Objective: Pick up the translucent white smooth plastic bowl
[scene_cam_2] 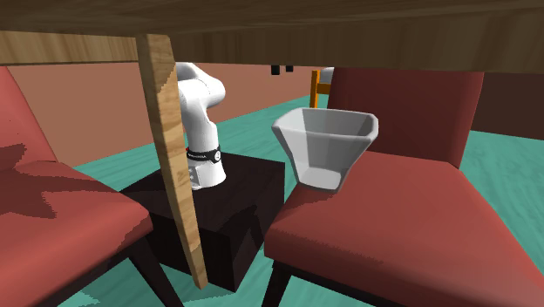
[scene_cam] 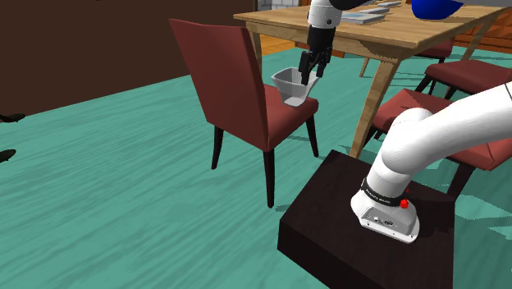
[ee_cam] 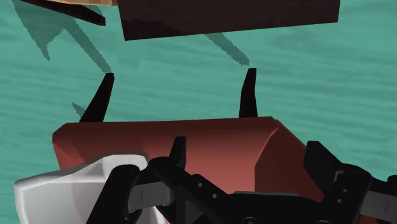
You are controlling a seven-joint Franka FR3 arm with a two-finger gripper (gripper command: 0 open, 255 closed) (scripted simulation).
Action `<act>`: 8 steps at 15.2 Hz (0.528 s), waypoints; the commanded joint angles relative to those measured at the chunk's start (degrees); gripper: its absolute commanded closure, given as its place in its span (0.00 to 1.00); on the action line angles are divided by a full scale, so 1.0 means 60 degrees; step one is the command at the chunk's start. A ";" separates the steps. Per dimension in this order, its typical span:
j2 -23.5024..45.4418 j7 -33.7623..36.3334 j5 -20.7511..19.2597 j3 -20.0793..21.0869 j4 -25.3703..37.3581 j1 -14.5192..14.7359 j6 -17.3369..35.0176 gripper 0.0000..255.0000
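— First entry, shoulder view's left?
— Red chair on a teal floor. The white bowl sits on its seat, near the edge facing the worktop. The bowl's inside shows bare grey walls.
— At the bowl?
— Black hand, fingers wide apart, gripping nothing. One finger is at the bowl's rim; whether it touches I cannot tell.
— Obstructions?
— Wooden worktop overhanging close by, its slanted leg just beside the chair.
— Further right?
— Blue bowl on the worktop, contents hidden. More red chairs along the worktop's right side. Dark stand, lower right.
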 commanded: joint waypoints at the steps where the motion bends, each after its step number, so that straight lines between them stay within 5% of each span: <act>1: 0.0000 0.0000 0.0000 0.0000 0.0000 0.0000 0.0000 0.00; 8: 0.2678 -0.0682 -0.0396 -0.0526 0.1694 -0.0096 0.0858 0.00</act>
